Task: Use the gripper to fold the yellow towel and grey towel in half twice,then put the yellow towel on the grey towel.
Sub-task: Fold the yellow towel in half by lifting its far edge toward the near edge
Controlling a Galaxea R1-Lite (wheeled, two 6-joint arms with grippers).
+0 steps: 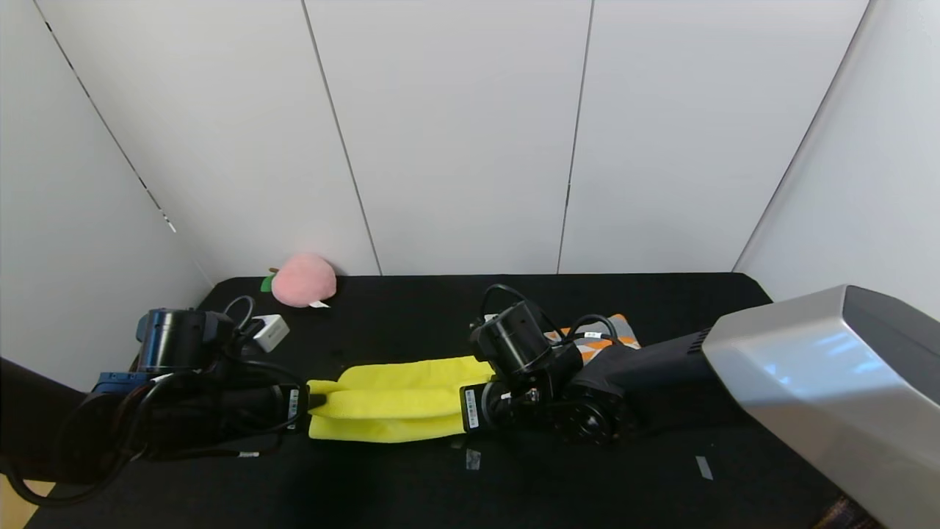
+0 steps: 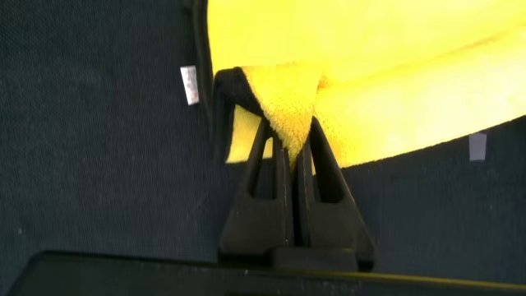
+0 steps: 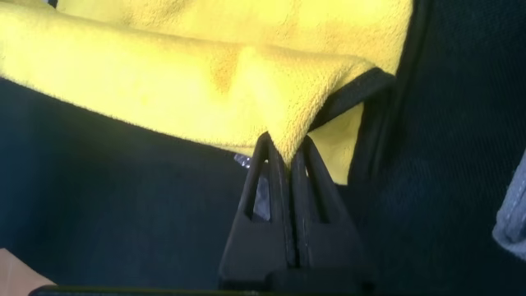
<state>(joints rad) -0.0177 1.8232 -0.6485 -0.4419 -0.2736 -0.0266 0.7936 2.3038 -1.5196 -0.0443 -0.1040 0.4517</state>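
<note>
The yellow towel (image 1: 396, 400) lies as a long folded strip across the black table, between my two grippers. My left gripper (image 1: 317, 400) is shut on its left end; in the left wrist view the fingers pinch a yellow corner (image 2: 288, 115) with black edging. My right gripper (image 1: 464, 411) is shut on its right end; in the right wrist view the jaws pinch a yellow corner (image 3: 288, 131). The grey towel (image 1: 606, 334), with orange marks, lies behind the right arm, mostly hidden by it.
A pink plush peach (image 1: 303, 280) sits at the back left by the wall. A small white box (image 1: 268, 332) is fixed to the left arm. Bits of tape (image 1: 473, 459) mark the black table (image 1: 411, 485) near the front. White walls enclose the table.
</note>
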